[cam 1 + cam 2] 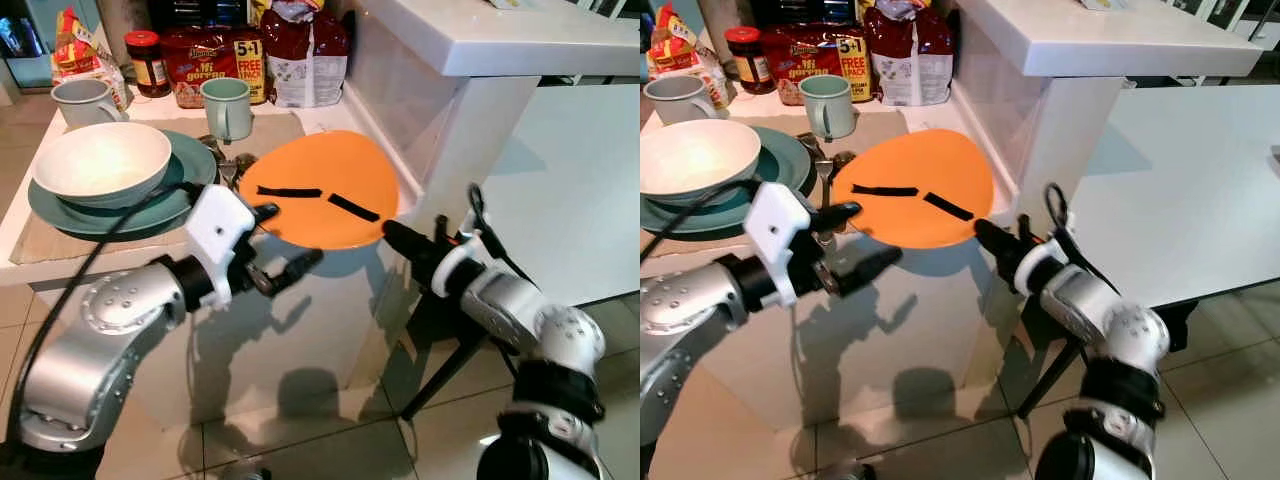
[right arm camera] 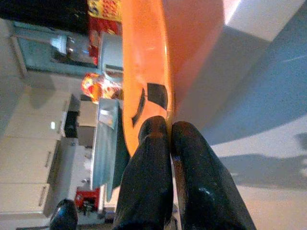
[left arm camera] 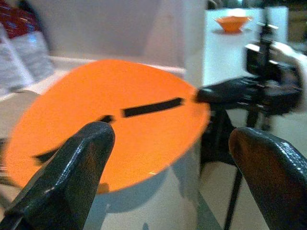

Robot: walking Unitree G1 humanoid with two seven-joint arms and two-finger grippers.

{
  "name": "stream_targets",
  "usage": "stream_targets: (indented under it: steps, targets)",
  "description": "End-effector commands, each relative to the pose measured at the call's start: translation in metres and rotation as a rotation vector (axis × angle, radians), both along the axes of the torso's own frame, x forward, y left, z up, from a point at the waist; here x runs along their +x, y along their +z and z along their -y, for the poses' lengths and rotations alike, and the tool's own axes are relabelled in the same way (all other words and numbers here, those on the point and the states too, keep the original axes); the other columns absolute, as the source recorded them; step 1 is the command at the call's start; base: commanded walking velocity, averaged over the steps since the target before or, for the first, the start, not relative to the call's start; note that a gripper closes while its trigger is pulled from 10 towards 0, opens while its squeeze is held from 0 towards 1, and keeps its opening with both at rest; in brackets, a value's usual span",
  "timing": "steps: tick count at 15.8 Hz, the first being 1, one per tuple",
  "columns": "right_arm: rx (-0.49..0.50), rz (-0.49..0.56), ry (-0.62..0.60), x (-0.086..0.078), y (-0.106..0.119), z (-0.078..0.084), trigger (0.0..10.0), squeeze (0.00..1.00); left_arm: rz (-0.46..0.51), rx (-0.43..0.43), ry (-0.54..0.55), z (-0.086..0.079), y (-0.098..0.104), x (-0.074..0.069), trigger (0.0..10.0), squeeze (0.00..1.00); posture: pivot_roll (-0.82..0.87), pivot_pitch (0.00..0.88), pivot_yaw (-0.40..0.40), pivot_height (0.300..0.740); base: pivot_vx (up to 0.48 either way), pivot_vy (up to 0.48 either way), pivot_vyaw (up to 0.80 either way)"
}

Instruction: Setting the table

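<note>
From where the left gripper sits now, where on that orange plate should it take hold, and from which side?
Pinch the thin near rim of the orange plate, coming in from the counter's open front edge. That rim is held up off the counter, leaving room for a finger underneath, and the left gripper is open just below it. The right gripper already clamps the rim on the robot's right.

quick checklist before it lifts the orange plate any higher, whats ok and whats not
1. Right gripper shut on the orange plate at its near edge: ok; the right wrist view shows its jaws pinching the rim.
2. Left gripper off the plate: ok; jaws open, just below its edge.
3. Plate held up off the counter: ok.
4. Cutlery beside the plate, touching or not: cannot tell.
5. Green mug stands clear behind: ok.
</note>
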State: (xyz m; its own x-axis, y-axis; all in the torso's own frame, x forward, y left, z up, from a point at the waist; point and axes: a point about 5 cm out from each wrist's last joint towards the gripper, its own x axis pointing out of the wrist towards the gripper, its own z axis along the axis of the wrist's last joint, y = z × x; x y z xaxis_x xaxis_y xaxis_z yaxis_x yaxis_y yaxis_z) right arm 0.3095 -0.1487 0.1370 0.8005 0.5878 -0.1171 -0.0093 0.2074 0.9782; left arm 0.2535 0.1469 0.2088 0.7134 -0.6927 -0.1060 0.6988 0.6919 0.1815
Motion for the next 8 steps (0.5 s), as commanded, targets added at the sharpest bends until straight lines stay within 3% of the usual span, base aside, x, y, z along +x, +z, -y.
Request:
stream_targets:
  steps: [1, 5, 6, 8]
  targets:
    - [0.034, 0.109, -0.024, 0.0, 0.018, 0.009, 0.0, 0.0, 0.026, -0.024, 0.014, -0.001, 0.007, 0.002, 10.0, 0.0, 0.08, 0.0, -0.064, 0.74, 0.0, 0.0, 0.0]
    - [0.07, 0.158, -0.061, -0.007, 0.022, 0.017, 0.0, 0.0, 0.047, -0.041, 0.046, -0.004, 0.011, 0.008, 10.0, 0.0, 0.07, 0.0, -0.056, 0.74, 0.0, 0.0, 0.0]
    - [0.084, 0.227, -0.052, -0.012, 0.029, 0.017, 0.0, 0.0, 0.05, -0.049, 0.054, -0.005, 0.012, 0.008, 10.0, 0.0, 0.07, 0.0, -0.056, 0.74, 0.0, 0.0, 0.0]
    - [0.091, 0.256, -0.067, -0.013, 0.032, 0.019, 0.0, 0.0, 0.053, -0.061, 0.078, -0.008, 0.012, 0.009, 10.0, 0.0, 0.07, 0.0, -0.056, 0.74, 0.0, 0.0, 0.0]
